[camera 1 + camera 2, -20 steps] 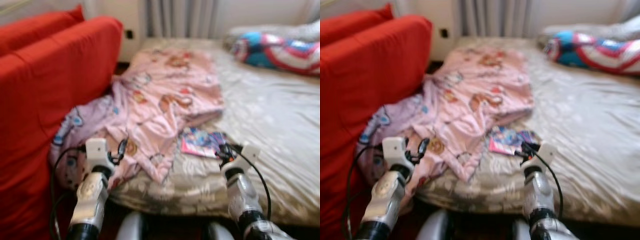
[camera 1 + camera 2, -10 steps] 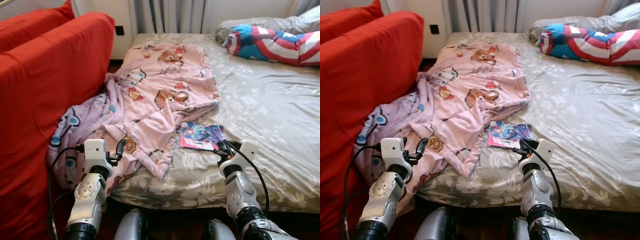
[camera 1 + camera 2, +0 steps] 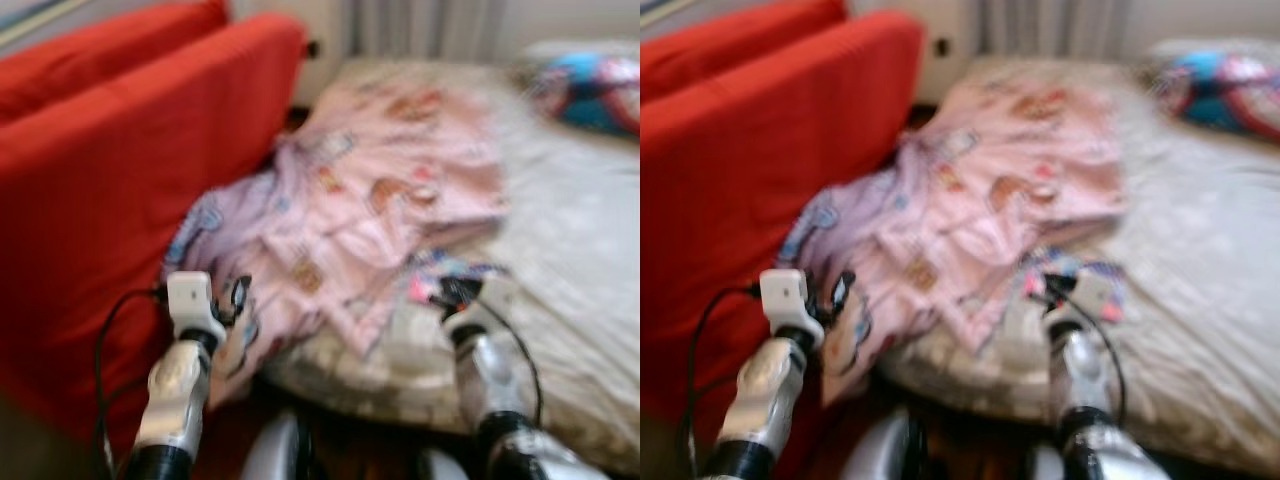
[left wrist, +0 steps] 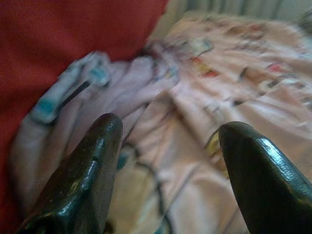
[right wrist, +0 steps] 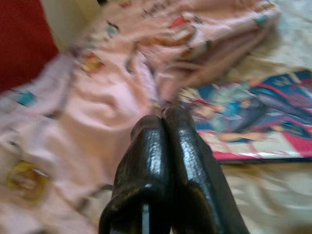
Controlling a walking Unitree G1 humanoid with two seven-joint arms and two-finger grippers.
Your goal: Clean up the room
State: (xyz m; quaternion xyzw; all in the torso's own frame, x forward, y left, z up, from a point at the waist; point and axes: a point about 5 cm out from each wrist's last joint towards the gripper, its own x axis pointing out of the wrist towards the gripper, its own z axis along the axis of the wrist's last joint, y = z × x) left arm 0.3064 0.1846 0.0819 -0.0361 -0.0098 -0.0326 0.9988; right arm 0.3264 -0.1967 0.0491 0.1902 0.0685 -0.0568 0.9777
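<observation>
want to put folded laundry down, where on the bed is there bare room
The bare stretch is the bed sheet on the robot's right, bordered by the pink blanket, the colourful book near the front edge and the striped pillow at the back. The side by the red sofa is crowded with bunched blanket.

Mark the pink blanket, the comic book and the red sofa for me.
pink blanket (image 3: 390, 190), left eye view, its spread middle on the bed.
comic book (image 5: 253, 114), right wrist view, middle of its cover.
red sofa (image 3: 110, 190), left eye view, front face of the back cushion.
</observation>
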